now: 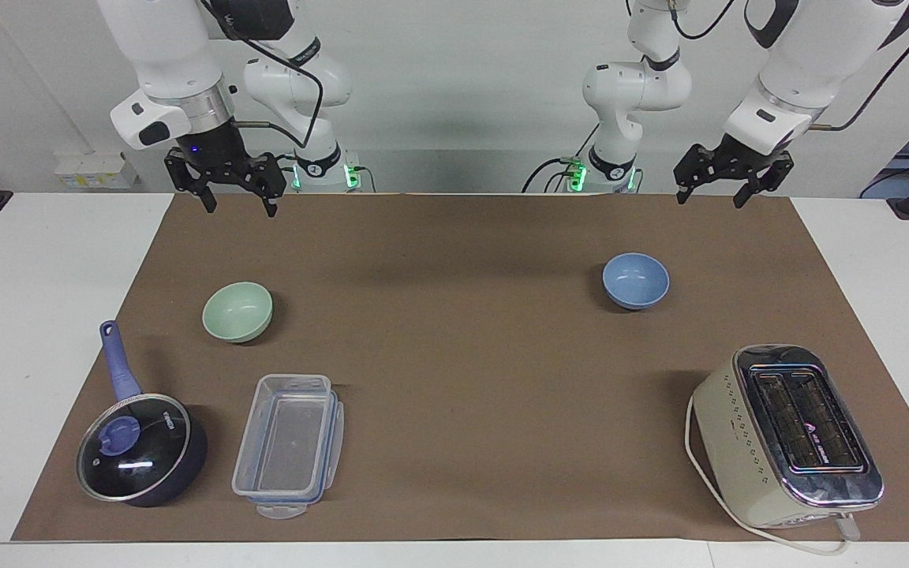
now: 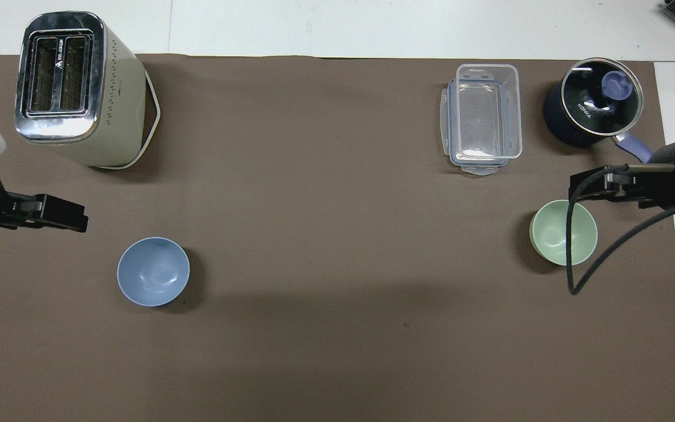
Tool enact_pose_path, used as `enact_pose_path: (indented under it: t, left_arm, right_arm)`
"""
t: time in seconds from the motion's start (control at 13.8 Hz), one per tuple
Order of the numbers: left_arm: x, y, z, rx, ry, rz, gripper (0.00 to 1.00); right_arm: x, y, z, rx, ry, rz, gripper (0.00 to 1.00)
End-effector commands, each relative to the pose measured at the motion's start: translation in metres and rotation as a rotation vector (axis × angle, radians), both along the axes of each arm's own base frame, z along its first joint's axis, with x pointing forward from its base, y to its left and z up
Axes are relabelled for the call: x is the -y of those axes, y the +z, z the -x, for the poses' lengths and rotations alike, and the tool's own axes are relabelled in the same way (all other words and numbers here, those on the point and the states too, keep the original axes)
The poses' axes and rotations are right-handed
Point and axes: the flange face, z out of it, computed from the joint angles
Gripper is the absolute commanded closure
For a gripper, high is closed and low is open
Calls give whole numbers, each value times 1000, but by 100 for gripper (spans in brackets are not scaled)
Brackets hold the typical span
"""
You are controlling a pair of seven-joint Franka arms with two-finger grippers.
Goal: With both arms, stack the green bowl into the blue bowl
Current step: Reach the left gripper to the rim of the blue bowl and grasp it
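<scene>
Your right gripper (image 1: 237,199) had its fingers spread wide, holding nothing, raised over the mat near the right arm's end. Your left gripper (image 1: 711,193) was the same: fingers apart, empty, up over the mat at the left arm's end. Green bowl (image 1: 237,312) sat upright toward the right arm's end of the table (image 1: 28,260), blue bowl (image 1: 636,280) toward the left arm's end, well apart. Saucepan (image 1: 139,450), clear container (image 1: 289,446) and toaster (image 1: 786,434) lined the edge farthest from the robots.

Table (image 1: 28,315) carries brown mat (image 1: 454,379).
</scene>
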Motion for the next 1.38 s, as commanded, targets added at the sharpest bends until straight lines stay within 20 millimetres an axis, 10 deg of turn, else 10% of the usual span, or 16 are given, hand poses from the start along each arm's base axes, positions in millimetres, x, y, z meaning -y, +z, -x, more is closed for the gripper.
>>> enact_pose_path:
  t: [0.0,0.36,1.31]
  left_arm:
    - [-1,-10,-7,-37,-3,-22,0]
    - [-14,-28,2,-30,20,-21,0]
    - [-35,-221,42,62,86,-14,0]
  right_arm:
    - [3,0,0,10,11,-23,0]
    - [3,0,-1,8,11,-23,0]
    - [2,0,-1,10,18,-23,0]
